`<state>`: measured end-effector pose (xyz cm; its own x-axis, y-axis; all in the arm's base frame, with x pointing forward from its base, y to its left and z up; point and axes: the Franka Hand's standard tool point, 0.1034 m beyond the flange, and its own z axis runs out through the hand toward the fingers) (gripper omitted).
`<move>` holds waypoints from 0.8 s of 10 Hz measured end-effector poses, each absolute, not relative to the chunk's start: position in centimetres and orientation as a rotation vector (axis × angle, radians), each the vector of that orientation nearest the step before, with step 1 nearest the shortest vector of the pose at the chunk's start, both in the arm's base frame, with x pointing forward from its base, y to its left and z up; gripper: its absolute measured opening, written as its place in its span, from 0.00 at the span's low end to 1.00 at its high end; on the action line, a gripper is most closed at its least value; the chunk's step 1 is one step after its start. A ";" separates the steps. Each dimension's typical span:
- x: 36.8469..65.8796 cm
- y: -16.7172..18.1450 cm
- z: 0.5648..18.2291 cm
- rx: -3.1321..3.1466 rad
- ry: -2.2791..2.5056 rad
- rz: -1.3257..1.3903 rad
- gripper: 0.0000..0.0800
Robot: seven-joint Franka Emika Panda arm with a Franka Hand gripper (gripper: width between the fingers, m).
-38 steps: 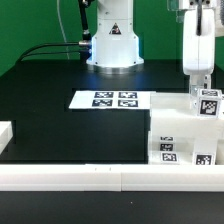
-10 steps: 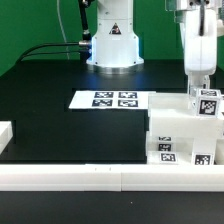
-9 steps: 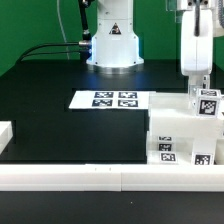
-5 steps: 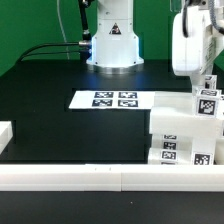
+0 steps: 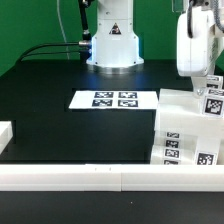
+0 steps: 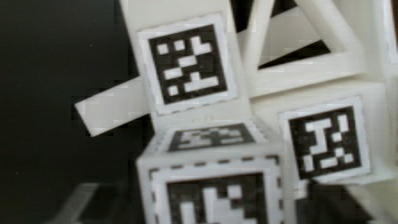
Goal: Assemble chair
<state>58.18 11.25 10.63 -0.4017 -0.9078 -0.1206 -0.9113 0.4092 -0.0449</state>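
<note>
The chair (image 5: 183, 122) is a white, partly built block of parts with black-and-white tags, standing at the exterior view's right on the black table. My gripper (image 5: 209, 80) comes down on its top and is half open around a tagged upright part (image 5: 213, 104). In the wrist view that tagged part (image 6: 217, 192) fills the gap between my dark fingers (image 6: 86, 203). Beyond it are more tagged chair faces (image 6: 187, 62) and slanted white bars (image 6: 111, 108). The chair's right side is cut off by the frame edge.
The marker board (image 5: 115, 99) lies flat in the middle of the table. A long plain white rail (image 5: 100, 177) runs along the front edge, with a white block (image 5: 5, 135) at the left. The robot base (image 5: 112, 40) stands at the back.
My wrist has tilted and moved sideways a little. The chair has slid toward the exterior view's right along with my gripper.
</note>
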 end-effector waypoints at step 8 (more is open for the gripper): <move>58.7 11.7 11.6 -2.347 1.888 -0.033 0.81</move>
